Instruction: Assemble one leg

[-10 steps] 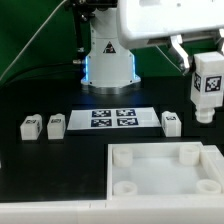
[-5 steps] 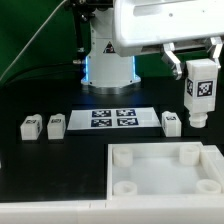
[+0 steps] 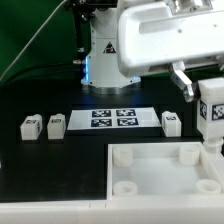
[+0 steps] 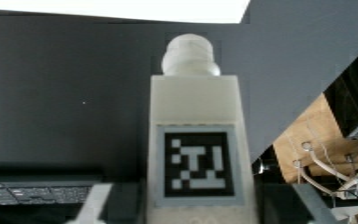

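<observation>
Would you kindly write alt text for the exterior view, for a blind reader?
The gripper holds a leg upright near the top's far corner, at the exterior view's right. Three more legs sit beside the marker board.

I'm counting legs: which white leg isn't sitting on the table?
The leg at the exterior view's right edge, held in the gripper; the other three legs rest on the table.

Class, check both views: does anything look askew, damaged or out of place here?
Nothing stands out. The held leg hangs upright at the exterior view's right; three spare legs sit in line beside the marker board.
</observation>
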`<state>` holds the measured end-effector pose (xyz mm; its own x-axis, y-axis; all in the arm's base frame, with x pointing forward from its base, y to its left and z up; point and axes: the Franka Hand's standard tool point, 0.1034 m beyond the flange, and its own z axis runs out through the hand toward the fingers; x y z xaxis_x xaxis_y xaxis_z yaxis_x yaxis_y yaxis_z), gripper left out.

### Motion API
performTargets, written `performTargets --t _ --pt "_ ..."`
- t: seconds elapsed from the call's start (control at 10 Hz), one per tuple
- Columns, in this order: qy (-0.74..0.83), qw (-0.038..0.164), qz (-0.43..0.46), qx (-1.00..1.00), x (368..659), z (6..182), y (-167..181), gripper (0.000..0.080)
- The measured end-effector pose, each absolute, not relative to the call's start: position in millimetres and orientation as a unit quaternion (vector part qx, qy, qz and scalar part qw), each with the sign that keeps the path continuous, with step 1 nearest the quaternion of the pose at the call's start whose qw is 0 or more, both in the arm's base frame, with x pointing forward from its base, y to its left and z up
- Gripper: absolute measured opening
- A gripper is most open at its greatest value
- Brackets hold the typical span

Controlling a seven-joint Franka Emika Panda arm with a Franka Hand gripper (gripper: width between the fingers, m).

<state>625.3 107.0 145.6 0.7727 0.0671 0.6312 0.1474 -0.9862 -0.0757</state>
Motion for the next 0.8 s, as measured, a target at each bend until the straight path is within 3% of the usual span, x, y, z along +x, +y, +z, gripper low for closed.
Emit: performTargets --t 0.2,0.4,0.8 --pt "-0.052 0.064 -0.317 -0.945 621 119.3 109 0.0292" --pt "-0.050 0.065 -0.306 -0.948 616 105.6 110 0.0292" --pt "-0.047 0.067 -0.298 -0.951 613 93.9 110 0.0292"
